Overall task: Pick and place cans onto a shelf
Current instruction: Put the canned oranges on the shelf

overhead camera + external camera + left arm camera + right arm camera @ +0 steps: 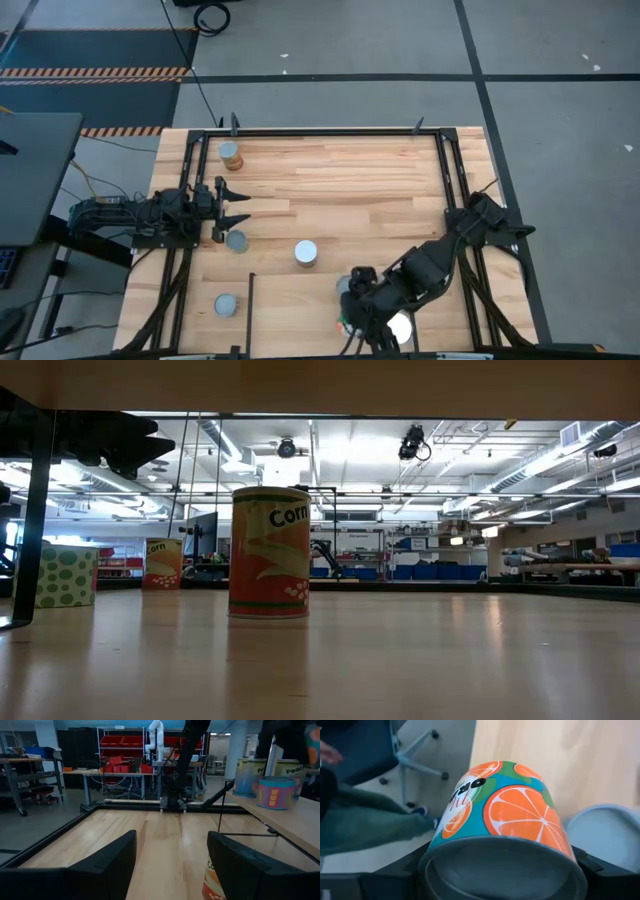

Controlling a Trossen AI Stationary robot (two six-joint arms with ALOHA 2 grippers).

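Observation:
My right gripper (352,305) is over the table's near edge, slanting down, holding a can (510,810) with orange slices on blue and green. Beside it shows another can's grey top (607,835). The shelf (295,820), a raised light-wood board, carries several cans (275,792). On the table stand more cans (306,253), (231,153), (227,305). My left gripper (235,205) waits open at the table's left side, with a corn can (212,882) just past one finger, untouched. My right gripper pinches the orange-slice can by its round side, near the grey end (502,865) that faces the wrist, one finger (415,867) on either side. The fingers come slanting down from above. The can is lifted clear and tilted, its far end toward the floor.
The low view shows a corn can (270,552) standing mid-table, another (163,563) and a green dotted can (68,573) farther left, and a black post (35,520). Black rails (330,131) frame the table. A chair and a person's trouser leg lie beyond the near edge.

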